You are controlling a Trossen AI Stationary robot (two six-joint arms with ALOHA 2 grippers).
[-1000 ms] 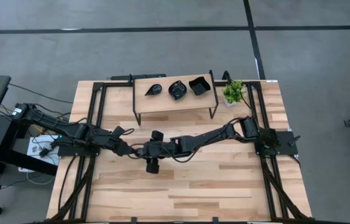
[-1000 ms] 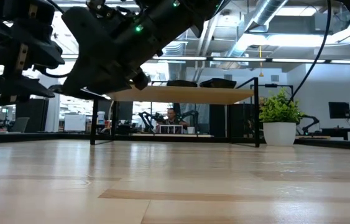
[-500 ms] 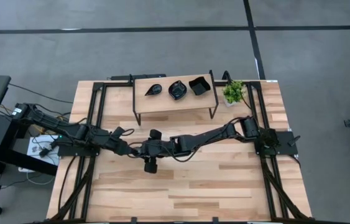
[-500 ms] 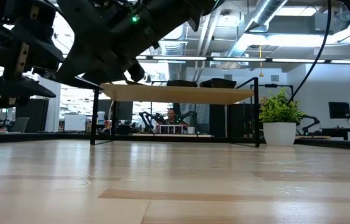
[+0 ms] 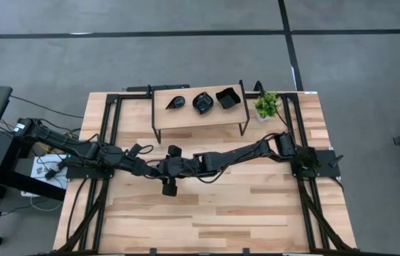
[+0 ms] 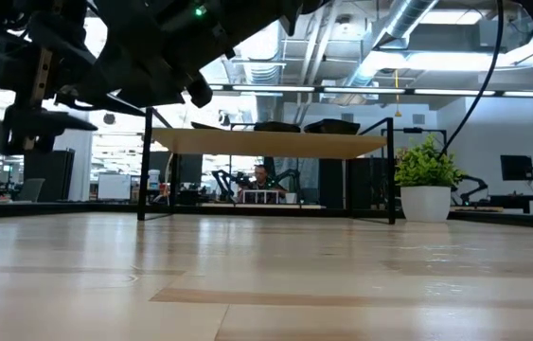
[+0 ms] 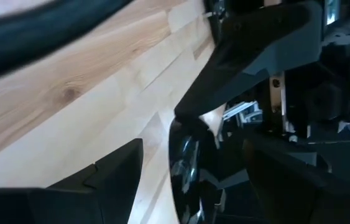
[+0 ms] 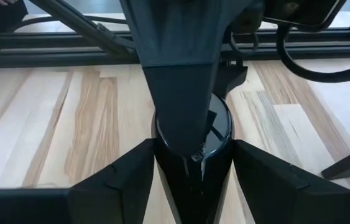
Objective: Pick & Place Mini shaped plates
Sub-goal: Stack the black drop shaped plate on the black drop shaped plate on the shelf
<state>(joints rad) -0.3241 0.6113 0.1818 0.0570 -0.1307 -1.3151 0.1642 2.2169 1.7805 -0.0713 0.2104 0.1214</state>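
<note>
In the high view, the right end effector (image 5: 158, 171) now sits farther toward nine o'clock over the bench (image 5: 256, 206) than a second ago, its wrist block having slid from roughly the middle of the boards toward the left arm. The black cylinder hanging below that wrist shifts the same way, toward nine o'clock, and slightly toward twelve. The left end effector (image 5: 151, 171) meets it nearer than before; the two arm tips now overlap more closely. In the low view, the dark arm mass climbs toward twelve o'clock and drifts to nine o'clock, uncovering more of the raised shelf (image 6: 266, 144) and its near leg.
</note>
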